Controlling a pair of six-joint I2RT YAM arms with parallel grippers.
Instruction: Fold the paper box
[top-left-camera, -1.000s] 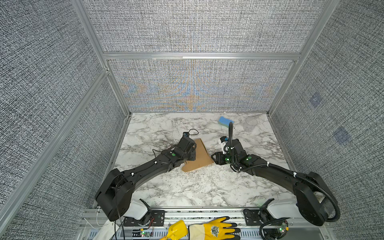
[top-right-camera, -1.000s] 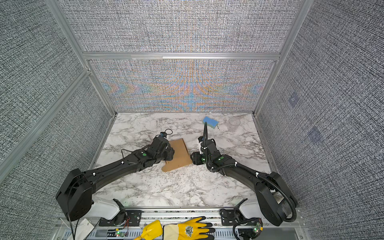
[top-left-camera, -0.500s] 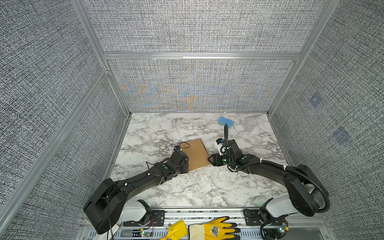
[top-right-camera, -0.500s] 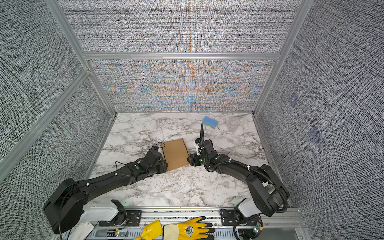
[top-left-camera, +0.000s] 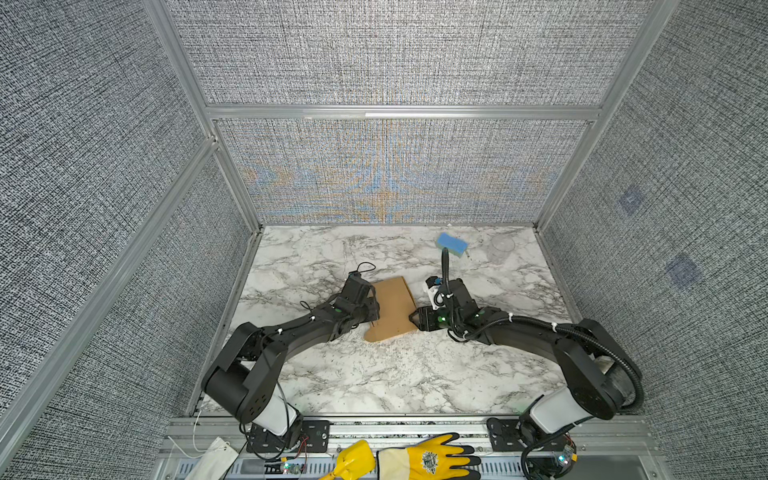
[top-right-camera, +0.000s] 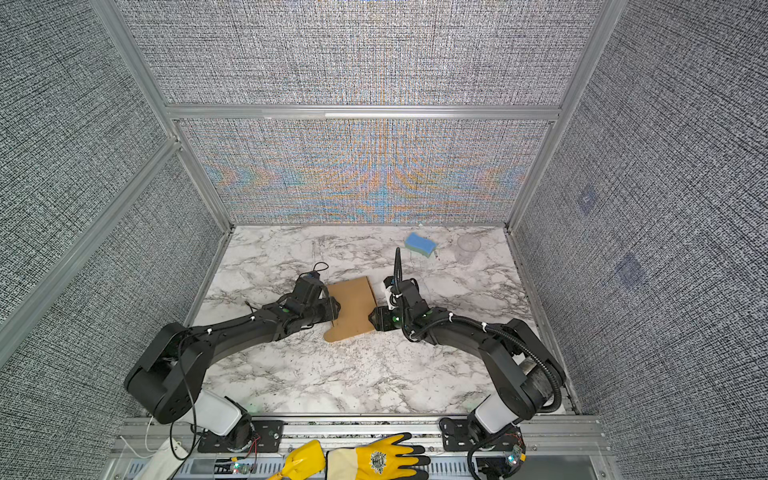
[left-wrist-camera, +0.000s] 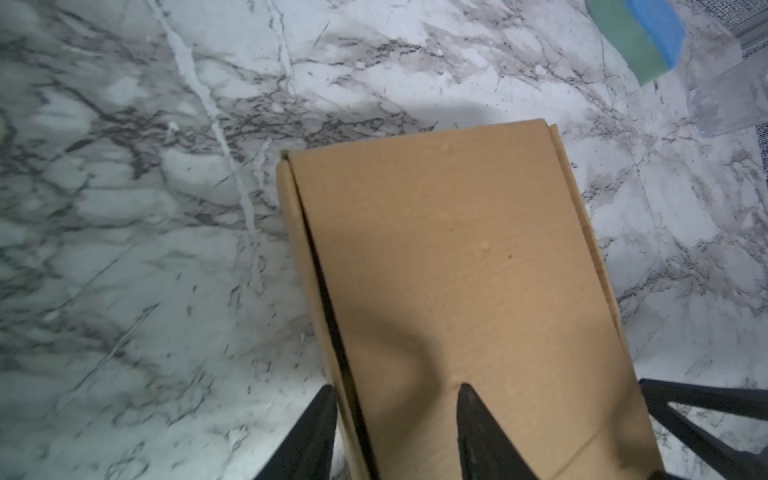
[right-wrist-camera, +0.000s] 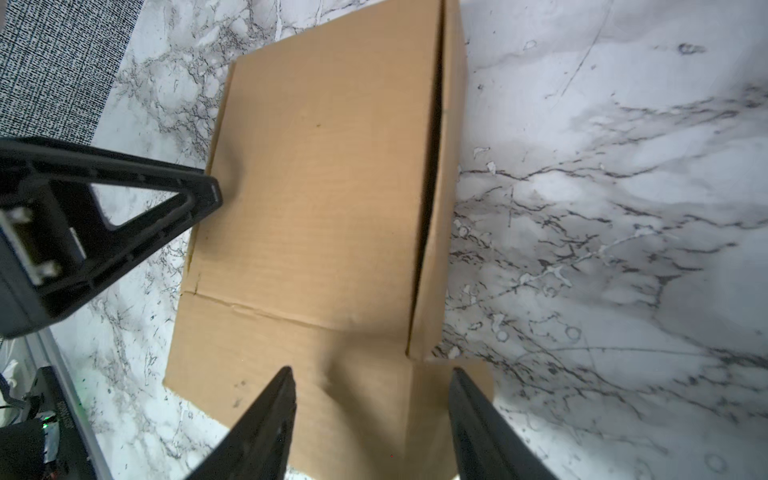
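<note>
Since half a second ago, left gripper (left-wrist-camera: 395, 386) has returned to the brown corrugated cardboard paper box (top-left-camera: 392, 307). Box lies flat, mid white grey-veined marble tabletop (top-left-camera: 374, 374). Left jaws part-open, astride its side edge. Right gripper (right-wrist-camera: 370, 370) part-open over the front flap; neither clamps. Near the back: blue-green sponge (top-left-camera: 452, 243). Enclosure: grey woven wall panels (top-left-camera: 395, 54), aluminium frame (top-left-camera: 399, 112).
</note>
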